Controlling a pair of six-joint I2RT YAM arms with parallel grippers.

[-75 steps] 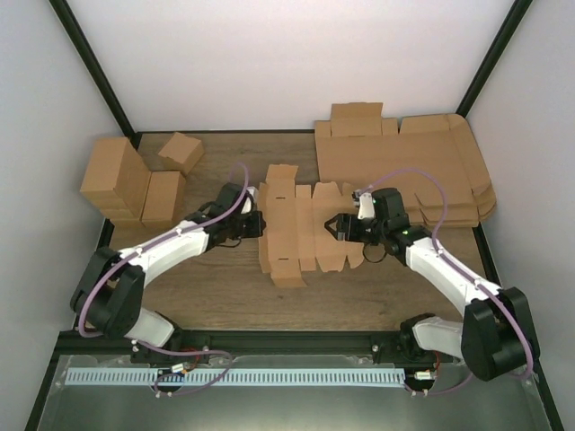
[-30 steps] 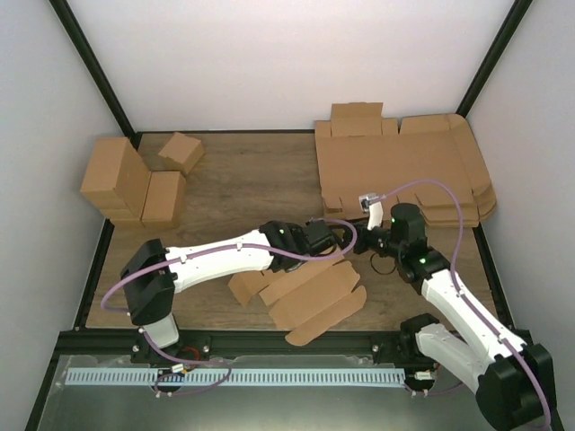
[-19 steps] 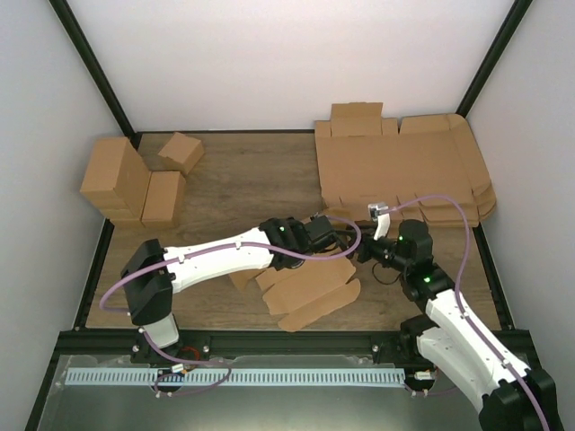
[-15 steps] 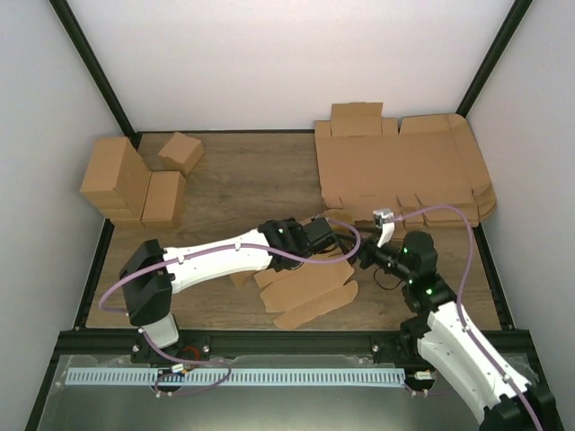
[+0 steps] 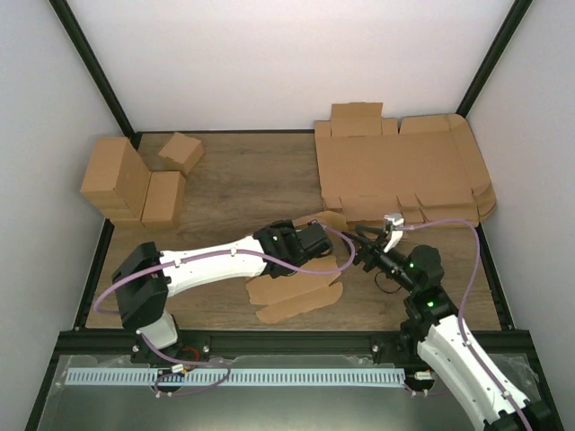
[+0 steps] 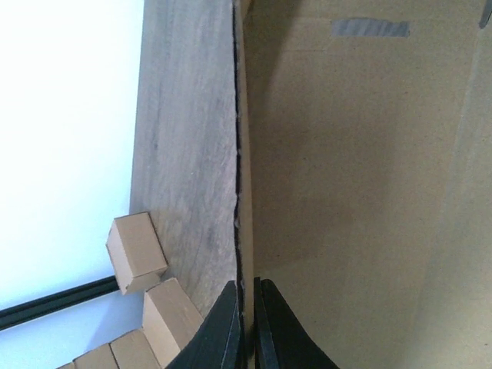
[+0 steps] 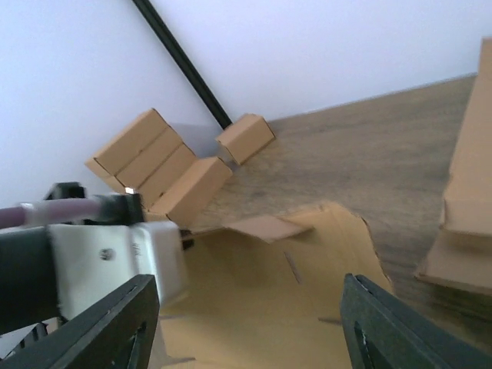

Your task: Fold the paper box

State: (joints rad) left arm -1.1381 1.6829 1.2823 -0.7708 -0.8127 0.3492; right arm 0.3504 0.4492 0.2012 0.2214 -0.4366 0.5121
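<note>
- Top view: paper box (image 5: 296,289) is being held up at a tilt, lower centre of frame, near the front edge of the table (image 5: 225,180). It's looking like an open die-cut w/ flaps out, no walls standing. L gripper (image 5: 316,241) is sitting at its upper edge. R gripper (image 5: 364,250) is hovering just right of it.
- Top view, change: a couple of secs back the blank was lying flat mid-table w/ a gripper at each side. Now it's sitting lower in frame and turned, and its outline is getting shorter pic by pic, so prob. the L side is tipping one edge up. R gripper is rising.
- Top view, rest: pile of flat sheets (image 5: 404,171) upper right and blocky boxes (image 5: 126,184) upper left aren't shifting.
- L wrist view: L gripper (image 6: 247,323), bottom centre, is pressing its fingers together on the thin edge of the paper box (image 6: 361,192), which is filling the right half. Table (image 6: 188,154) and blocky boxes (image 6: 138,254) are showing at left.
- R wrist view: R gripper (image 7: 247,292) is standing w/ fingers spread wide, gripping nothing. Paper box (image 7: 307,254) is being held up beyond them, centre.
- Meaning: looking like a lift/reposition ahead of the 1st fold. No crease is set yet, and R is free to press a panel.
</note>
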